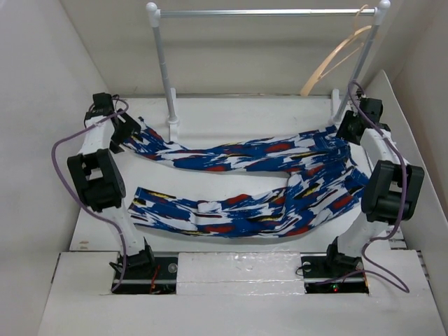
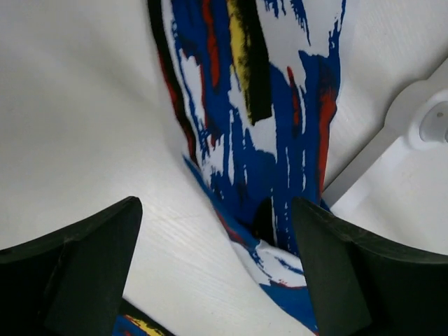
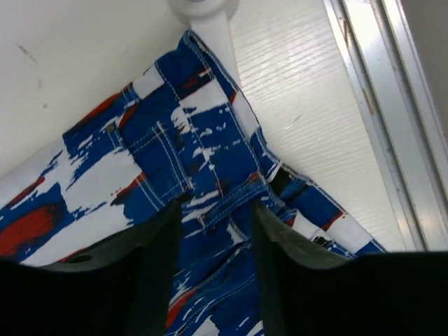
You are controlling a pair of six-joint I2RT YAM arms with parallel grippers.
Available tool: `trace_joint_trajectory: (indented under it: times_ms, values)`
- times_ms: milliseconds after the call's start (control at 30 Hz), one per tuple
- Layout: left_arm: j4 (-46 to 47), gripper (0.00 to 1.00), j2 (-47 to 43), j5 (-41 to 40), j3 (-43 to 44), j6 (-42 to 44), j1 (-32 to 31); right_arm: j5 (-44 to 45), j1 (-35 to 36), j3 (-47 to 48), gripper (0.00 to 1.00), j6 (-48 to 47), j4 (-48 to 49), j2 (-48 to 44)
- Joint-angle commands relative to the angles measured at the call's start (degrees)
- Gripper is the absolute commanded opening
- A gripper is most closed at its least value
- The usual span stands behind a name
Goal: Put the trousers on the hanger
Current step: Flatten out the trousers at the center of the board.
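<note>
Flat on the table (image 1: 245,115): the trousers (image 1: 231,218), both legs stretched toward the left, waist bunched at the right edge. Far leg's cuff ends by the left gripper (image 1: 129,134). In the left wrist view that gripper (image 2: 213,210) stands wide open, with the patterned leg lying on the table between the fingers (image 2: 91,245) and neither touching it. The right gripper (image 1: 348,129) sits over the waistband. In its own view, the right gripper (image 3: 215,213) is partly open, straddling the stitched band without pinching it. The hanger (image 1: 325,63) hangs tilted at the right end of the rail (image 1: 266,12), apart from the cloth.
</note>
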Motion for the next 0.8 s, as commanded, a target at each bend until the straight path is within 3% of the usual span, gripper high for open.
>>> trace_joint_trajectory:
  times_ms: [0, 33, 167, 233, 333, 467, 600, 767]
  values:
    - [12.1, 0.81, -15.6, -0.6, -10.4, -1.1, 2.4, -1.6, 1.6, -2.6, 0.52, -1.1, 4.3, -5.1]
    - [13.7, 0.76, -16.8, -1.1, -13.3, -1.5, 3.1, -1.8, 1.6, -3.4, 0.52, -1.1, 4.4, -5.9]
    - [22.4, 0.72, -19.6, -0.1, -25.3, -3.2, 3.1, -1.9, 2.7, -9.2, 0.48, -0.8, 7.0, -11.0]
    - [23.9, 0.7, -18.1, 0.6, -26.4, -5.8, 3.1, -1.9, 2.7, -12.7, 0.45, -0.3, 8.0, -14.1]
    - [25.1, 0.65, -8.5, 3.5, -22.6, -8.0, 3.8, -4.8, 2.7, -15.5, 0.38, -0.6, 8.6, -16.9]
    - [24.8, 0.56, -2.6, 3.4, -18.5, -9.0, 5.0, -7.3, 2.1, -16.3, 0.38, -1.9, 7.5, -18.5]
    - [25.1, 0.34, 1.7, 3.3, -16.0, -11.7, 6.1, -8.2, 2.7, -18.6, 0.38, -2.4, 6.7, -22.1]
    - [26.1, 0.35, 5.0, 2.1, -14.7, -15.0, 7.2, -8.5, 4.5, -20.3, 0.38, -3.1, 6.0, -25.6]
